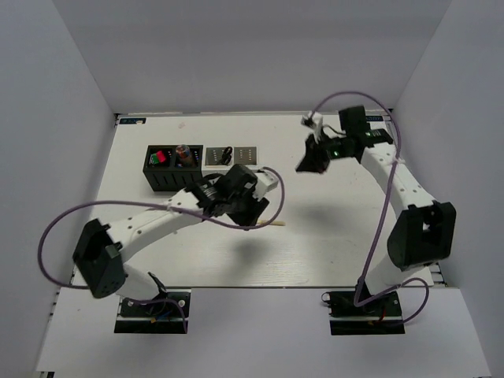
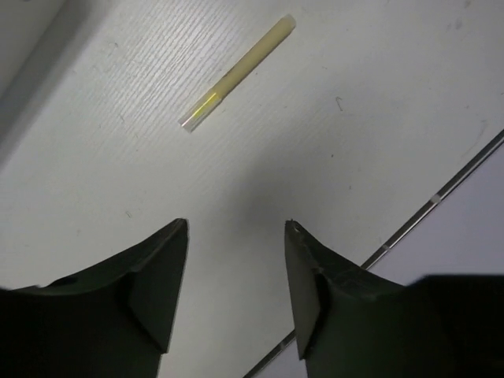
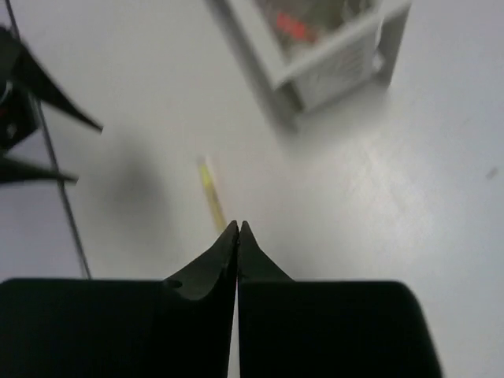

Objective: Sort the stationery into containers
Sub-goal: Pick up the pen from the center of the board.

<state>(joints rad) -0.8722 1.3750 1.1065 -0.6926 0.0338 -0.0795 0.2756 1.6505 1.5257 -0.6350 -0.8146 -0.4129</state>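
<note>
left jaws apart near the yellow pencil (image 2: 236, 72), partly hidden under the left arm (image 1: 157, 224) from above; right jaws together

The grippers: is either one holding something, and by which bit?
Nothing. The left gripper is open, the yellow pencil lying loose beyond it; the right gripper is shut, empty.

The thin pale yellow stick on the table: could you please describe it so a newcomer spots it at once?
On the white tabletop, find the joined row of black and white slotted holders. Just nearer than it lies the thin pale yellow stick, flat and alone, with one clear end.
</note>
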